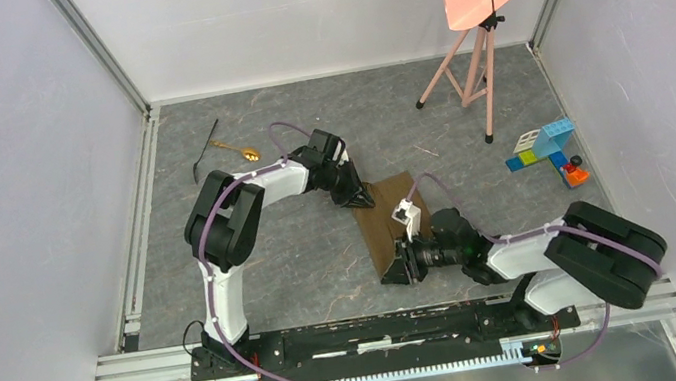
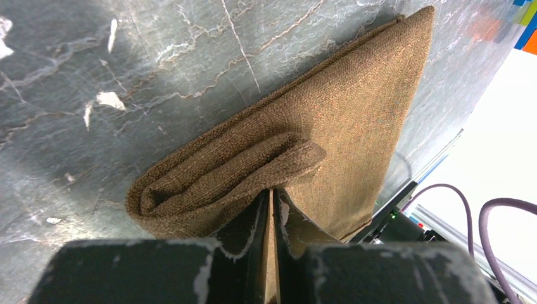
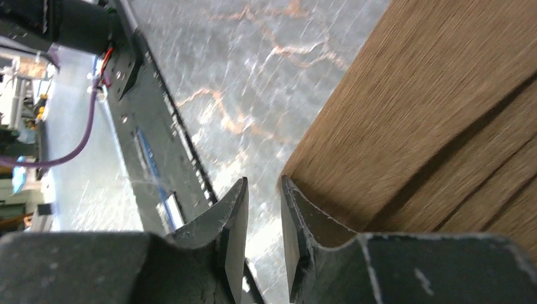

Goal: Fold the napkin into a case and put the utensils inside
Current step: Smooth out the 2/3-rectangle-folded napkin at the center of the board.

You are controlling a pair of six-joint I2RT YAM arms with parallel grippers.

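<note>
Robot lab cell: white panel walls (image 1: pixel 12 199), aluminium rail frame (image 1: pixel 138 368), grey stone-look tabletop (image 1: pixel 303 256).

No lettering, label, brand, number or sign can be read anywhere in these three views.

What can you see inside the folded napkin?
Only rolled layers of the napkin itself show at its open end. The spoon and black utensil lie outside it on the table. Deeper inside is covered.
</note>
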